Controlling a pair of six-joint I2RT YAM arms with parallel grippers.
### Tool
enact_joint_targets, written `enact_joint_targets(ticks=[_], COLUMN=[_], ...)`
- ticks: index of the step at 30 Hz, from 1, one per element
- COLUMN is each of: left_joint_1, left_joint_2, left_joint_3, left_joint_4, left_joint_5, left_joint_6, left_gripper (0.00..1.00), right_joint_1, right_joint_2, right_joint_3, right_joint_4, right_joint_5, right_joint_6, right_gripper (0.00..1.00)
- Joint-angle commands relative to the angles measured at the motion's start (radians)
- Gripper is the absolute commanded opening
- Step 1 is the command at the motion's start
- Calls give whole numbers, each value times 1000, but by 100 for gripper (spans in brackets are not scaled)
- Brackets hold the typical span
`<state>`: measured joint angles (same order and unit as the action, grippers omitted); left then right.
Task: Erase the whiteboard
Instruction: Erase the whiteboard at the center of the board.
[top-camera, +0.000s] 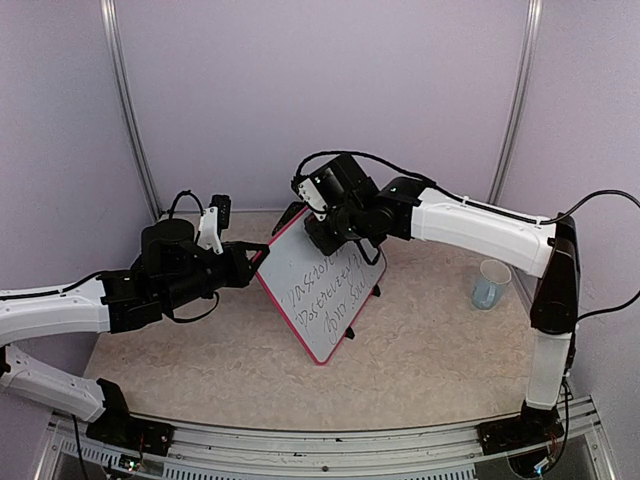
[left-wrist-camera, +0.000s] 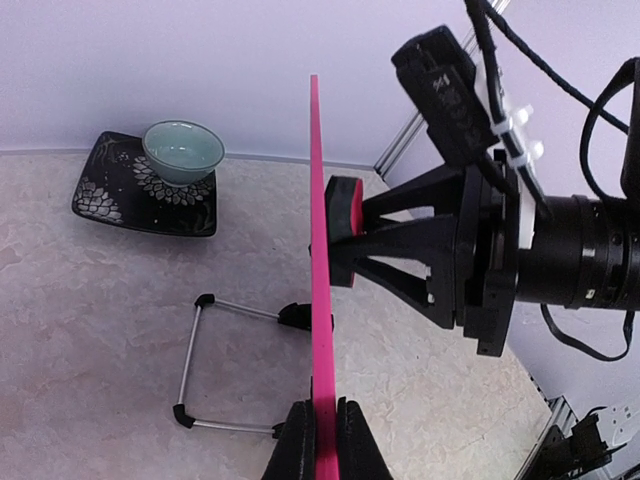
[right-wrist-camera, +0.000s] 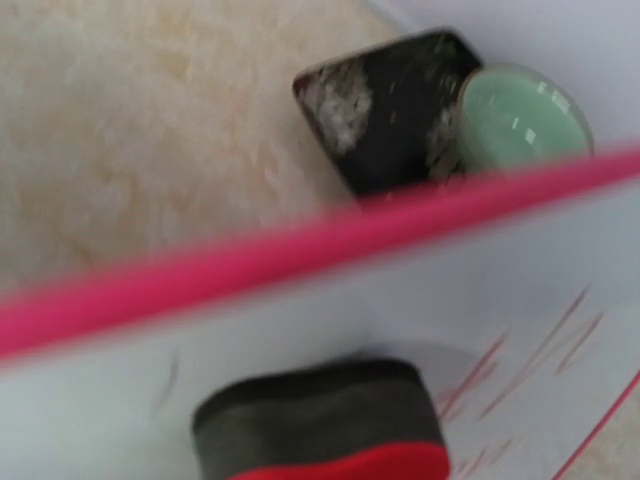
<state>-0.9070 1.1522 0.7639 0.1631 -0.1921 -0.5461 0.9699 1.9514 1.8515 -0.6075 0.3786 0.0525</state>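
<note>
Centrally on the mottled surface (top-camera: 200, 360) the whiteboard (top-camera: 325, 290) stands steeply tilted, dark handwriting on its face; the left claw (left-wrist-camera: 320, 452) is clamped tight on its pink frame edge; the right claw (left-wrist-camera: 365, 235), parted only narrowly, grips the red-and-black eraser (right-wrist-camera: 320, 420) pressed flat against that written face.

Black-and-red eraser (right-wrist-camera: 320, 420) against the pink-framed whiteboard (right-wrist-camera: 300, 330), dark plate (right-wrist-camera: 385, 110) and green bowl (right-wrist-camera: 520, 110) beyond.
</note>
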Motion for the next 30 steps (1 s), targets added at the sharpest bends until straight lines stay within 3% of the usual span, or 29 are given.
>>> enact_joint_targets(ticks=[1, 8, 19, 30], left_joint_1=[-56, -56, -56, -56], left_joint_2=[-11, -2, -1, 1], left_joint_3=[18, 30, 38, 36], left_joint_4=[-6, -8, -11, -14], left_joint_5=[203, 203, 202, 211], left_joint_6=[47, 54, 59, 50], left_gripper=[0, 0, 0, 0], right_joint_1=[-3, -3, -5, -5], right_joint_2=[50, 40, -23, 22], right_joint_3=[85, 48, -207, 14], right_joint_4=[82, 85, 159, 102], right_joint_5=[-45, -37, -45, -43], right_joint_6=[-16, -15, 22, -9], right_gripper=[28, 28, 28, 28])
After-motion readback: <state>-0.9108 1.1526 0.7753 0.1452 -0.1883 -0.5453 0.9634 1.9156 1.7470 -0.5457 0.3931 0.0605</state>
